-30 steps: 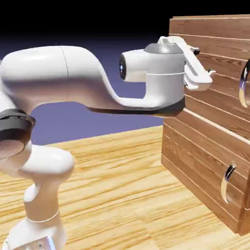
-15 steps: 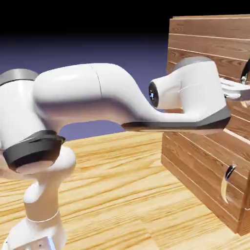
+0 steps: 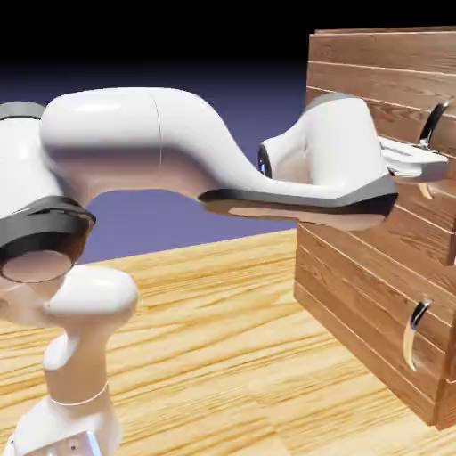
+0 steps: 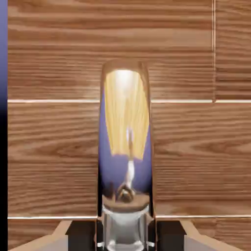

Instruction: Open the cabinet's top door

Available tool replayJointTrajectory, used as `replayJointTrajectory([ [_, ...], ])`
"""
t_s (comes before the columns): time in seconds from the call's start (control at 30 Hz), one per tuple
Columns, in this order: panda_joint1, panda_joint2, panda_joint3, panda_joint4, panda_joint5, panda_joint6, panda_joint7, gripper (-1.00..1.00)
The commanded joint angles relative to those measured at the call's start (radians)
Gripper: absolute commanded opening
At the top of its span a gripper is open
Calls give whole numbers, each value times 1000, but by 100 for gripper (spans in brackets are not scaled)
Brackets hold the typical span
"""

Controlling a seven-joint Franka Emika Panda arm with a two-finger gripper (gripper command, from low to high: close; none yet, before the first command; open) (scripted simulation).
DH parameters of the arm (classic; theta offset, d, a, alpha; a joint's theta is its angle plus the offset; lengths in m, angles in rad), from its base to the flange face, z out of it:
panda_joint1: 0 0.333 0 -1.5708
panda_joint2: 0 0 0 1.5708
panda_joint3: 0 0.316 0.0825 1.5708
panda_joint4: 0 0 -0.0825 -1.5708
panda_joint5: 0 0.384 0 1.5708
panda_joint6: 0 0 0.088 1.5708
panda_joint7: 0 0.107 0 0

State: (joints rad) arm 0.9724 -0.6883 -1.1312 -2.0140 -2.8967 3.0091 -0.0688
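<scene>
The cabinet (image 3: 356, 267) of reddish-brown planks stands at the exterior view's right. Its top door (image 3: 392, 80) carries a curved silver handle (image 3: 434, 120), and my gripper (image 3: 435, 166) is pressed up to that door just below the handle's visible top end. In the hand view the handle (image 4: 125, 147) runs up the middle as a shiny mirrored bar in front of the door's planks (image 4: 49, 147). My gripper (image 4: 125, 235) is shut on the handle's lower part, with a dark finger (image 4: 81, 235) on each side of it.
Below the top door, the shorter lower panel has its own curved handle (image 3: 414, 334). My white arm (image 3: 178, 151) spans the picture from the left. The wooden table (image 3: 223, 356) lies beneath it.
My hand travelled right, from beside the cabinet's corner onto the top door's handle. The jaws went from open to shut on it. The arm has since eased slightly left.
</scene>
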Motion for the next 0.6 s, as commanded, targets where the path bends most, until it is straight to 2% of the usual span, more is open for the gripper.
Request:
replayJointTrajectory([
  [0.0,-36,9,28,-18,-1,-6,16,-100],
  [0.37,-435,73,350,-179,13,-51,181,-100],
  [0.57,-652,23,531,-299,162,-85,99,-100],
])
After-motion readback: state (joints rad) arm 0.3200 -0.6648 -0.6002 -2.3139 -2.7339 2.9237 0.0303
